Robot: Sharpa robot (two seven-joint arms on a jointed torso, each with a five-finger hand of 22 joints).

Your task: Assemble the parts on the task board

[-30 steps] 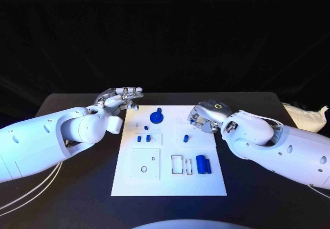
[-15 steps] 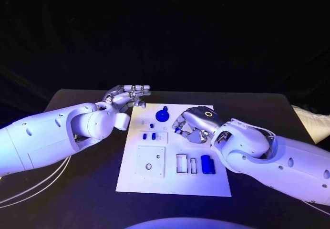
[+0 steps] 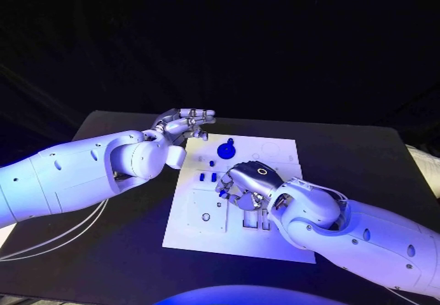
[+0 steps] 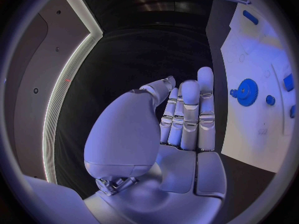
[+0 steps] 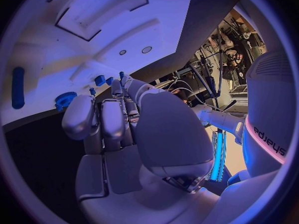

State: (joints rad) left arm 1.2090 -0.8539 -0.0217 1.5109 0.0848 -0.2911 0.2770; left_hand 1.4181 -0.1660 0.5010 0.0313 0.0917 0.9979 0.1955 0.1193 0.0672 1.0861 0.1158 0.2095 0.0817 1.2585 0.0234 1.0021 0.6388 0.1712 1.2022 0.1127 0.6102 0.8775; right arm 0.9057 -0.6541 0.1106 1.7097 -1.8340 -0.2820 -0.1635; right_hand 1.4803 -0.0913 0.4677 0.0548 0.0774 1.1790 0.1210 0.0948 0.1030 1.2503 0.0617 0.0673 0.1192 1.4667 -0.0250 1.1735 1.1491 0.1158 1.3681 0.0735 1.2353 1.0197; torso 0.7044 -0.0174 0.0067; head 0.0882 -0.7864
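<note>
The right hand (image 3: 246, 185), of glossy silver metal with jointed fingers curled downward, is held over the middle of the flat white rectangular task board (image 3: 280, 147); whether anything is grasped cannot be told. The left hand (image 3: 186, 122) is seen released, its fingers straight and close together, above the matt black worktop (image 3: 110, 254) just beside the board's far left corner. A toothed blue gear-shaped part (image 3: 226, 150) and small blue block parts (image 3: 203, 178) lie on the board.
</note>
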